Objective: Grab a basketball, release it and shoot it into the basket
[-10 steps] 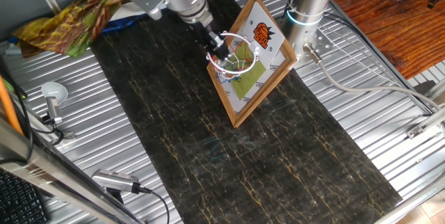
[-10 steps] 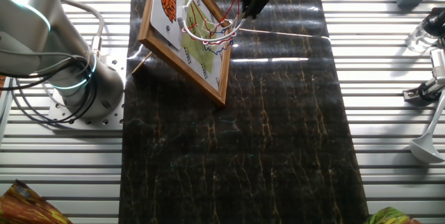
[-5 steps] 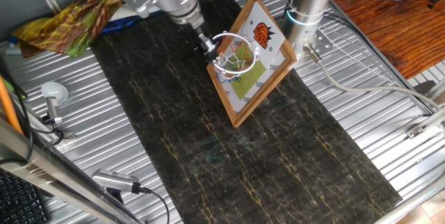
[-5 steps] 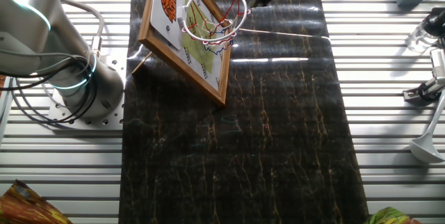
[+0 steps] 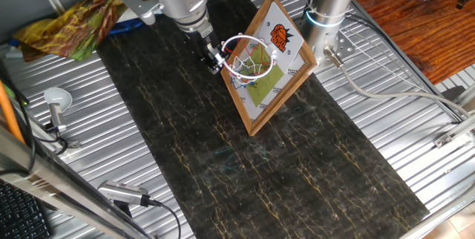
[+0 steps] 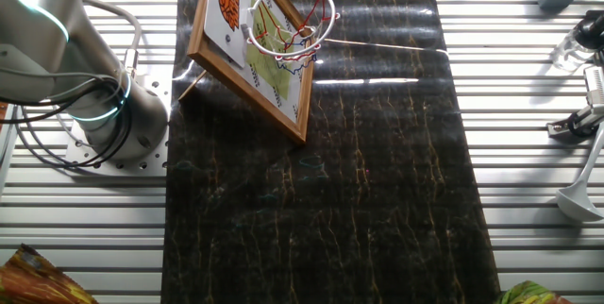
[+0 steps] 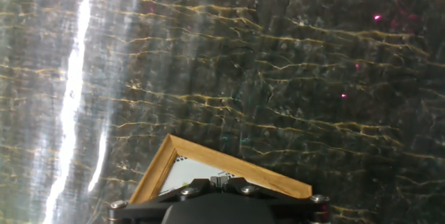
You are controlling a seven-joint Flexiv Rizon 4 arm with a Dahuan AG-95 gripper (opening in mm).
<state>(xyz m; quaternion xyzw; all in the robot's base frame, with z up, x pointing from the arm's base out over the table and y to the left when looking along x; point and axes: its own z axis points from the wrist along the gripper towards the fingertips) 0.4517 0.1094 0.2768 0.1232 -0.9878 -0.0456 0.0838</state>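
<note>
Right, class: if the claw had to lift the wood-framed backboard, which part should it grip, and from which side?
Probably the upper edge of the wooden frame, approached from above, pinching front to back. The backboard leans, leaving that thin edge exposed, and the hoop juts from its front lower down.

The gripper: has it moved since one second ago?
Yes. The gripper was over the basket rim; it has drawn away to the hoop's outer side, off the backboard.
</note>
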